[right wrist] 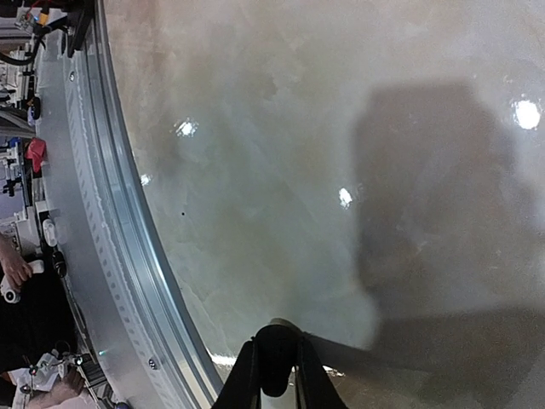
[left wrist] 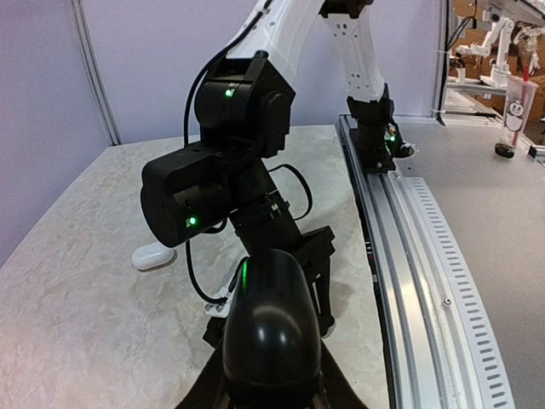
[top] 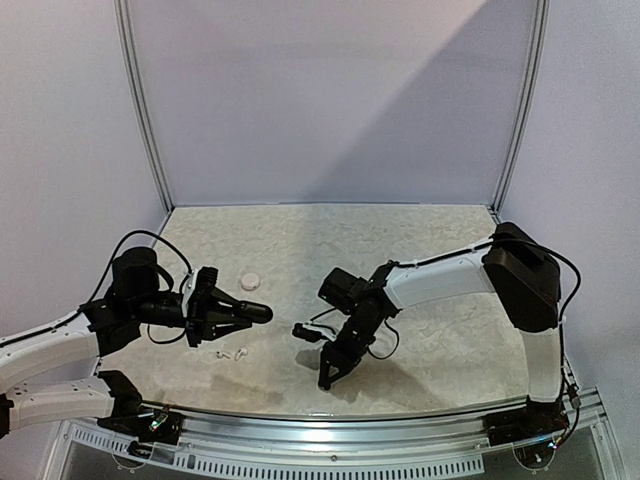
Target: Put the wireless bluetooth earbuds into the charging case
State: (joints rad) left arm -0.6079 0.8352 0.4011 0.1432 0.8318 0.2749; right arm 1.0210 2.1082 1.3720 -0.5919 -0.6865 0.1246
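My left gripper point(top: 250, 312) is shut on a glossy black pebble-shaped charging case point(left wrist: 272, 332), held above the table with its rounded end towards the right arm. A second, white case point(top: 250, 282) lies shut on the table just behind it and shows as the white case point(left wrist: 153, 256) in the left wrist view. Two small white earbuds point(top: 228, 352) lie on the table in front of the left gripper. My right gripper point(top: 327, 375) points down at the near table edge. Its jaws point(right wrist: 274, 345) are shut on a small black earbud point(right wrist: 278, 362).
The metal rail point(top: 350, 420) runs along the near table edge, close under the right gripper. The right arm's wrist and cables point(left wrist: 247, 170) stand directly in front of the left gripper. White walls enclose the back and sides.
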